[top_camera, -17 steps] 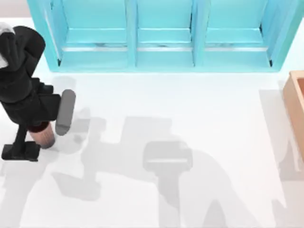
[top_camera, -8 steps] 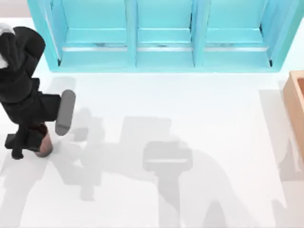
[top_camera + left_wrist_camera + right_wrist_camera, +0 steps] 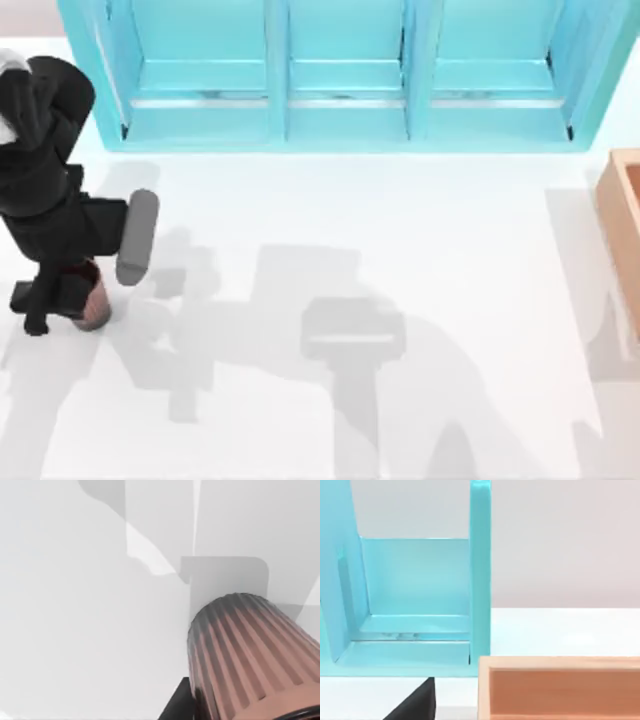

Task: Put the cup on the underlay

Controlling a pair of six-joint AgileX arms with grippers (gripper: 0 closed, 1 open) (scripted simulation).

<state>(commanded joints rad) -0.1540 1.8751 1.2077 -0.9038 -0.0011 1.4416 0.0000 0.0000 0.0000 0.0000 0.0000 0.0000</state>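
Observation:
The cup, reddish-brown and ribbed, stands near the table's left edge, partly hidden under my left arm. My left gripper is shut on the cup, gripping it from the sides. The left wrist view shows the cup close up, with its narrower base toward the white table and a dark finger against its side. The underlay is out of view. A dark part of my right gripper shows in the right wrist view.
A turquoise shelf unit runs along the back of the table. A tan wooden box sits at the right edge, also seen as the box in the right wrist view. White tabletop spreads across the middle and front.
My left gripper's fingers stood apart around the cup one second ago and have closed on it. The cup has shifted slightly lower in the top view. Hardly anything has moved in the last half second.

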